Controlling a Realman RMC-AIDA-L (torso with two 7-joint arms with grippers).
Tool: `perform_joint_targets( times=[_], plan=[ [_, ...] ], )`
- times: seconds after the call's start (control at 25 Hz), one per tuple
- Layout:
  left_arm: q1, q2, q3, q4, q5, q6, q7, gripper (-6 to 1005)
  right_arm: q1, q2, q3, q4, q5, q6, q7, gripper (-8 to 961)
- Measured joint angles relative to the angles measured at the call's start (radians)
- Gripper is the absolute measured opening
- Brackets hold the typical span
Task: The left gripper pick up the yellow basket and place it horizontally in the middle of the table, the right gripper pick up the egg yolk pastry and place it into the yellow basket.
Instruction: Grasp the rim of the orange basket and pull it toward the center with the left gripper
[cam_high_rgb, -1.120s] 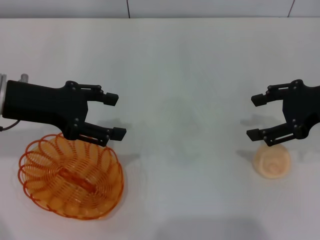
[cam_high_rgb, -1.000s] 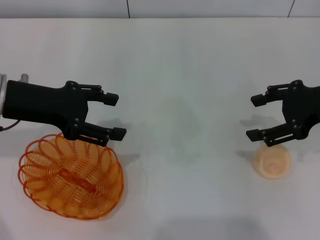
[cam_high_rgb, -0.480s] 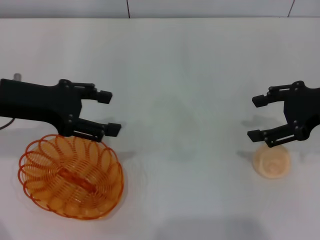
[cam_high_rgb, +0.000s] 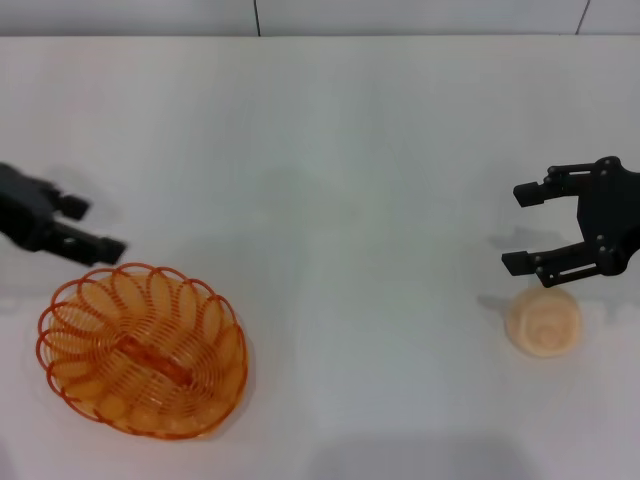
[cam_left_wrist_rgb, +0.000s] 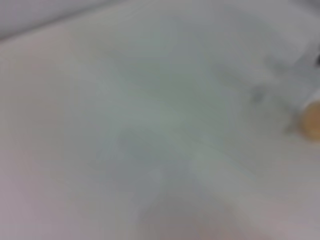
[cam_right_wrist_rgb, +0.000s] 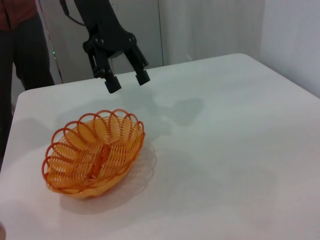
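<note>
The yellow basket lies on the white table at the near left, its long axis slanting. It also shows in the right wrist view. My left gripper is open and empty at the left edge, just behind the basket's far rim and apart from it. It shows in the right wrist view too. The egg yolk pastry sits on the table at the near right. My right gripper is open and empty, just behind and above the pastry, not touching it.
A person in dark clothes stands beyond the table's far left corner in the right wrist view. Grey wall panels run along the table's back edge. The left wrist view shows blurred tabletop and the pastry at its right edge.
My left gripper has drawn back to the left, from over the basket's far rim to the view's left edge, still open. The right gripper has shifted slightly right. Basket and pastry have not moved.
</note>
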Motion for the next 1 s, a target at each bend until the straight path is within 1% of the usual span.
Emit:
perform_joint_targets(
  times=[0.2,0.24,0.36,0.52,0.64,0.84,1.0],
  plan=[
    [-0.055,0.009,0.006,0.023,0.223,0.042,-0.05,888,0.0,0.0,0.0,-0.004,0.009,0.001,0.0,840],
    [-0.069,0.009,0.006,0.022,0.276,0.044,-0.054,888,0.001,0.0,0.0,-0.004,0.01,0.001,0.0,840],
    [-0.088,0.003,0.018,0.018,0.362,0.043,-0.057,888,0.004,0.0,0.0,-0.004,0.012,0.001,0.0,840],
    [-0.101,-0.015,0.061,0.013,0.414,0.035,-0.063,888,0.005,0.001,0.0,-0.004,0.015,0.001,0.001,840],
    [-0.115,-0.028,0.094,-0.013,0.446,0.023,-0.081,888,0.004,0.002,0.0,-0.004,0.024,0.001,0.001,840],
    [-0.129,-0.044,0.103,-0.059,0.468,0.008,-0.105,887,0.002,0.001,0.0,-0.005,0.028,0.001,0.001,839],
    [-0.128,-0.063,0.124,-0.077,0.469,-0.008,-0.129,887,-0.001,0.0,0.0,-0.005,0.028,0.001,0.001,839]
  ],
)
